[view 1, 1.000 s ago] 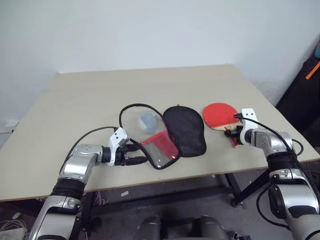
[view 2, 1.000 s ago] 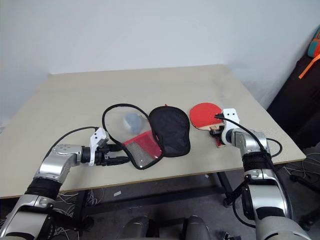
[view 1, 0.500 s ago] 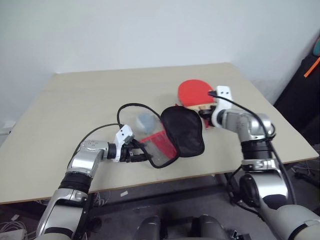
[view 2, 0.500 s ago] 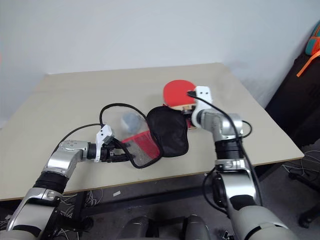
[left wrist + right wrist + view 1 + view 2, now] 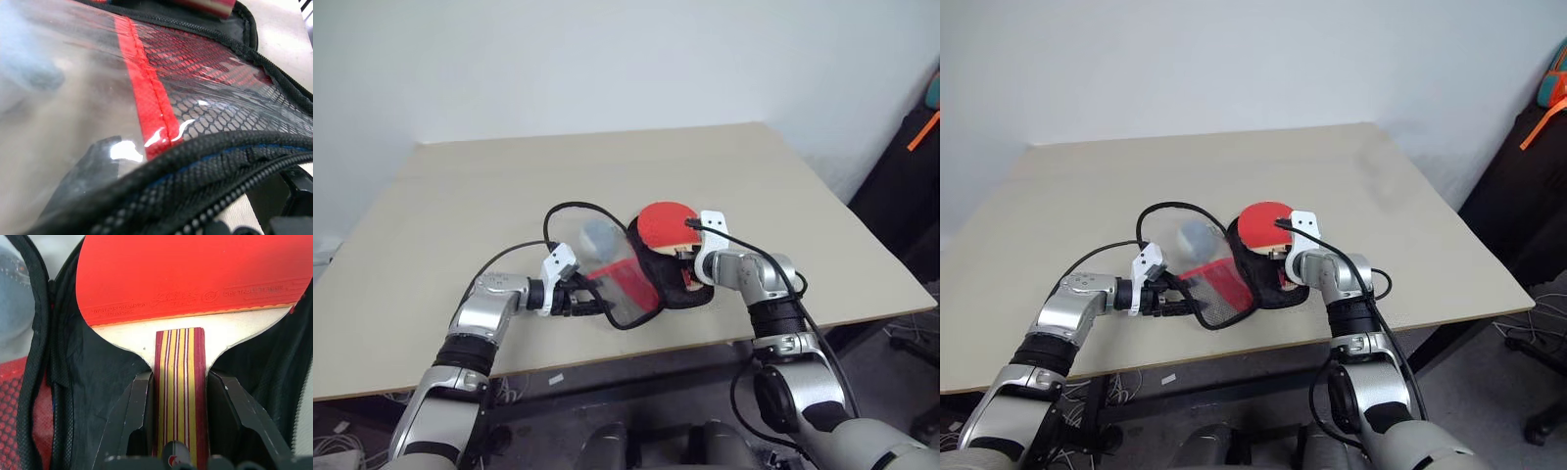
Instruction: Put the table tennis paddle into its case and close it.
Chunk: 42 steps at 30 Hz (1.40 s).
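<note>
left gripper (image 5: pixel 592 305) part open at the clear flap edge of the case (image 5: pixel 626 279), seemingly holding it up | case lies open mid-table (image 5: pixel 460 196) | right gripper (image 5: pixel 178 401) clamped on handle of table tennis paddle (image 5: pixel 664 224), blade over black half

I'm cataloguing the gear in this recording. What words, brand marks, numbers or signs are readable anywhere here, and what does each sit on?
No text here can be read with certainty.
Table tennis paddle, held by its handle in the right gripper: embossed lettering and a round logo run along the lower edge of the red rubber, too faint to read.
Case, its edge by the left gripper: no print visible.
Table: none.
</note>
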Each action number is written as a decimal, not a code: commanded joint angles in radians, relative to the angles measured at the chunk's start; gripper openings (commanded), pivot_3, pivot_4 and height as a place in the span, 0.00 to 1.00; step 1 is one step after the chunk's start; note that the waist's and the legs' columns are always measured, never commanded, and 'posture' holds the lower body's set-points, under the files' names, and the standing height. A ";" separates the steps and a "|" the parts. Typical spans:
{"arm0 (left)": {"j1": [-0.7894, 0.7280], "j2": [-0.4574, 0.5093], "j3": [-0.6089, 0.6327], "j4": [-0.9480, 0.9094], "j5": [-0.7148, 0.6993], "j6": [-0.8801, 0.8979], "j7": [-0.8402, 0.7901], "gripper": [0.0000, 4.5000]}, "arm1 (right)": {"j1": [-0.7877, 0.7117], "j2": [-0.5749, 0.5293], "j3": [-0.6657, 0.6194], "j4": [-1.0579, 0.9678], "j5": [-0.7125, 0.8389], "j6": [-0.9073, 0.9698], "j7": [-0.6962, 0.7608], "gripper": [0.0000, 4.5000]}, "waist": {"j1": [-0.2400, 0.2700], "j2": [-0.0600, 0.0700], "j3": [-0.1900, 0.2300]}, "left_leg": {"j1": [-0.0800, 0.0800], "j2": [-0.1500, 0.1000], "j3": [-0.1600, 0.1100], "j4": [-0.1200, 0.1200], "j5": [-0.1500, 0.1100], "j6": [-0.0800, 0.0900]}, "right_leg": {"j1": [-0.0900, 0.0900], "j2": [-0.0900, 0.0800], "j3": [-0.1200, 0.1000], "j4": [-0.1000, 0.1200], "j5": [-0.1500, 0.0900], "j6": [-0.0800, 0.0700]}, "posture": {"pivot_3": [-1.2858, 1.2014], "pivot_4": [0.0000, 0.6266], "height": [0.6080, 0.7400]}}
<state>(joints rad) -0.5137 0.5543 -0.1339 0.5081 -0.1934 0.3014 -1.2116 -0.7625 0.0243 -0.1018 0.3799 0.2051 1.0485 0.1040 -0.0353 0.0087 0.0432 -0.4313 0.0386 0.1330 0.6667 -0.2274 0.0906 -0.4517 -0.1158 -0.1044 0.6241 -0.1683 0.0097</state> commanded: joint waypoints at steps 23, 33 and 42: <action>-0.065 -0.023 -0.001 0.057 0.028 -0.042 -0.019 0.83 | 0.050 0.051 -0.008 -0.276 0.034 0.148 -0.043 0.28 | -0.012 0.000 0.000 | 0.000 0.000 0.000 -0.001 -0.002 0.003 | 0.000 0.000 0.000 0.000 0.000 0.000 | 0.52 0.00 1.00; -0.049 -0.012 0.005 0.032 0.024 -0.026 -0.020 0.83 | 0.061 0.038 0.011 -0.158 0.011 0.069 -0.046 0.28 | -0.014 0.000 0.000 | 0.000 0.000 0.000 -0.001 -0.001 0.002 | 0.000 0.000 0.000 -0.001 0.000 0.000 | 0.52 0.00 1.00; -0.036 -0.013 0.006 0.013 0.022 -0.015 -0.011 0.83 | 0.091 -0.049 0.094 -0.239 0.068 0.067 0.116 0.77 | -0.014 -0.001 0.000 | 0.000 0.000 0.000 -0.001 -0.002 0.003 | 0.000 0.000 0.000 -0.001 0.000 0.000 | 0.52 0.00 1.00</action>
<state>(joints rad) -0.5470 0.5323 -0.1374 0.5606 -0.1658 0.2859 -1.2221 -0.6656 -0.0058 -0.0269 0.2163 0.2365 1.1067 0.1623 -0.0493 0.0079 0.0428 -0.4311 0.0384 0.1329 0.6660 -0.2292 0.0935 -0.4515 -0.1160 -0.1041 0.6234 -0.1684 0.0097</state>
